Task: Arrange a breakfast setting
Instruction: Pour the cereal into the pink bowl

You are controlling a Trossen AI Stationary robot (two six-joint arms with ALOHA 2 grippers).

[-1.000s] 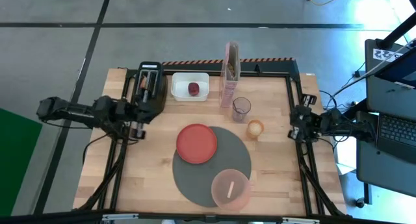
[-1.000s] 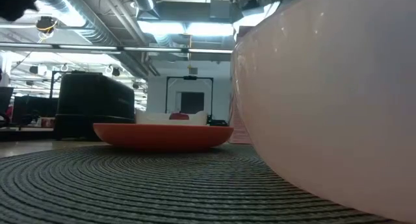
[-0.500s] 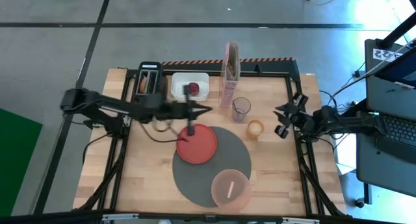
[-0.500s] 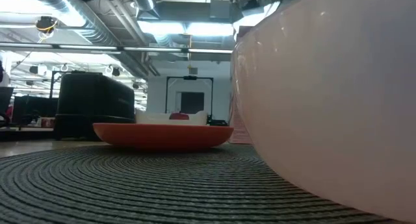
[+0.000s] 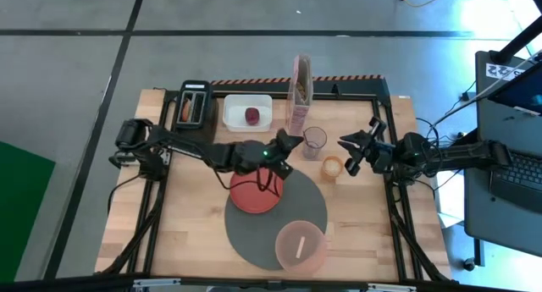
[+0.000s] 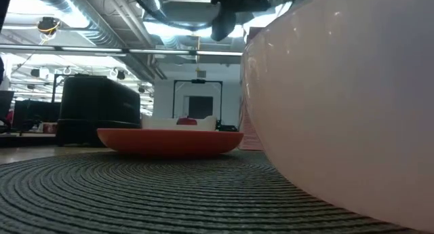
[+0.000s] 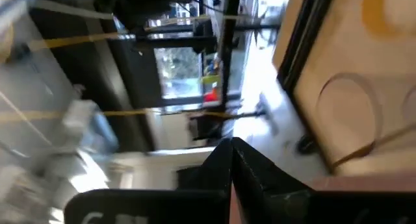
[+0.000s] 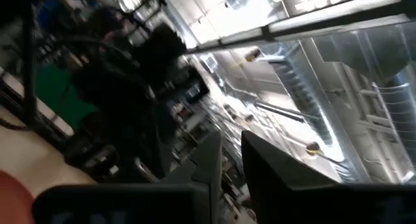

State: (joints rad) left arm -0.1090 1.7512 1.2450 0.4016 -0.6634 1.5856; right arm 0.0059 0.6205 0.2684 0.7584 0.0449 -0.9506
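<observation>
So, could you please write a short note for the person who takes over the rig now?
Left gripper: in the air above the far edge of the red plate, fingers shut, empty.
Right gripper: open, empty, beside the round toast.
Done: plate and pink bowl with gold spoon sit on the grey mat.
Left: toast, the fruit piece in the white tub, the cereal box.
</observation>
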